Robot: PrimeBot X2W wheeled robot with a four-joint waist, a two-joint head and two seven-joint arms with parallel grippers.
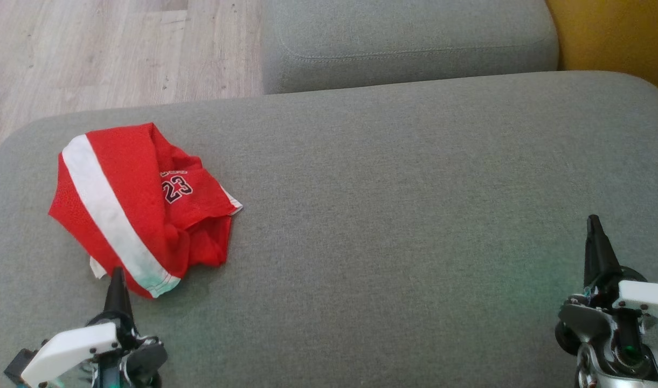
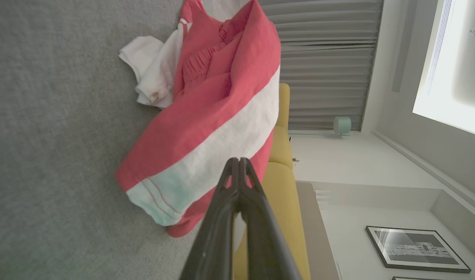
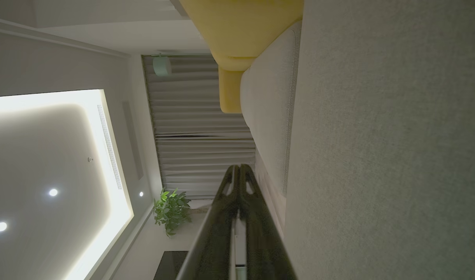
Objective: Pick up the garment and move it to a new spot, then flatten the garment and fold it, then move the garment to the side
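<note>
The red garment (image 1: 140, 207) lay crumpled at the left of the grey sofa cushion (image 1: 393, 226), just beyond my left end effector (image 1: 117, 274), which, like my right end effector (image 1: 594, 222), was closed tight on nothing. It looked light, thin and limp, so I judged the raised fold along its white stripe (image 1: 109, 215) the best hold. The bunched layers hid its hems and true outline.
</note>
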